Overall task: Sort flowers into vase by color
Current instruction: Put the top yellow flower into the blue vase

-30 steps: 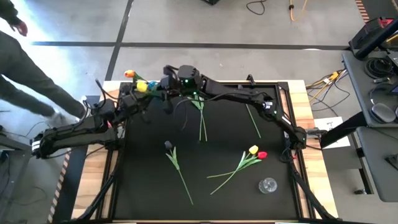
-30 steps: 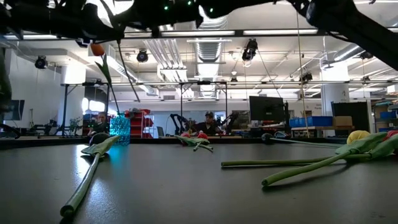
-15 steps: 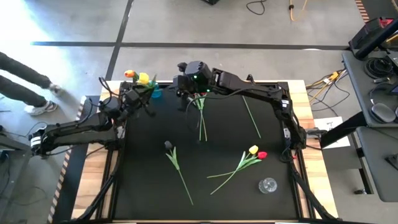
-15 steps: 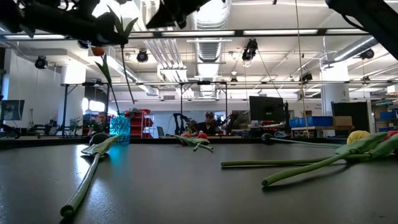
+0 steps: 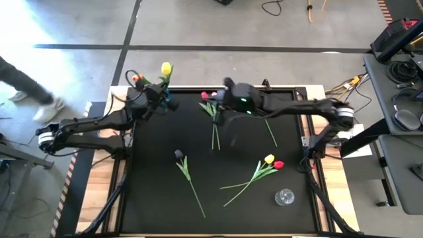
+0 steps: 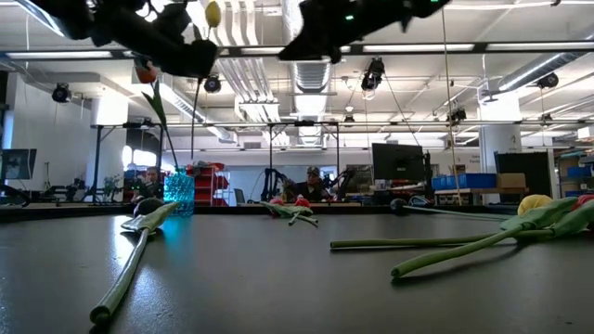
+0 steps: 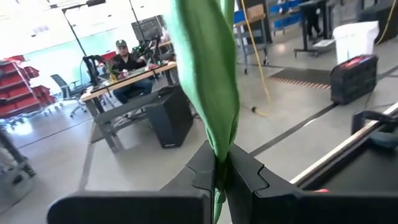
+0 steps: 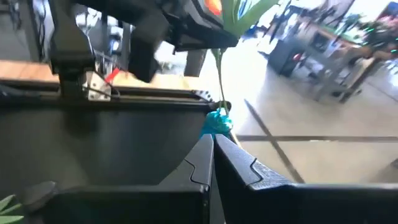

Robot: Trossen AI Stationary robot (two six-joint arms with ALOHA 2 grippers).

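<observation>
My left gripper [image 5: 157, 98] hangs at the far left of the black mat, shut on a yellow tulip [image 5: 165, 68] just above the blue vase [image 6: 179, 193]. An orange tulip [image 6: 146, 72] stands with its stem in that vase. My right gripper [image 5: 225, 92] is shut and empty, in the air at the far middle and pointing toward the vase [image 8: 217, 121]. Two red tulips [image 5: 208, 96] lie under it on the mat. A dark tulip [image 5: 178, 154] lies near the middle. A yellow tulip [image 5: 269, 158] and a red one [image 5: 278, 164] lie side by side at the near right. My left gripper pinches the yellow tulip's stem and a green leaf [image 7: 217, 155] between its two fingers, well below the head. The fingers come in about level and lie across the stem. The tulip stands upright, head [image 6: 213, 13] up, lifted clear, its lower stem [image 6: 194, 102] hanging below the fingers.
A clear glass vase [image 5: 285, 197] stands at the near right of the mat. A second dark tulip [image 5: 268, 129] lies right of the middle. A person's legs [image 5: 26, 89] pass on the floor beyond the table's left side. Open mat lies at the near left.
My right gripper has drawn back from beside my left gripper and the blue vase toward the table's right. My left gripper has edged toward the vase and turned. The yellow tulip has swung upright, its head going up and toward the far edge.
</observation>
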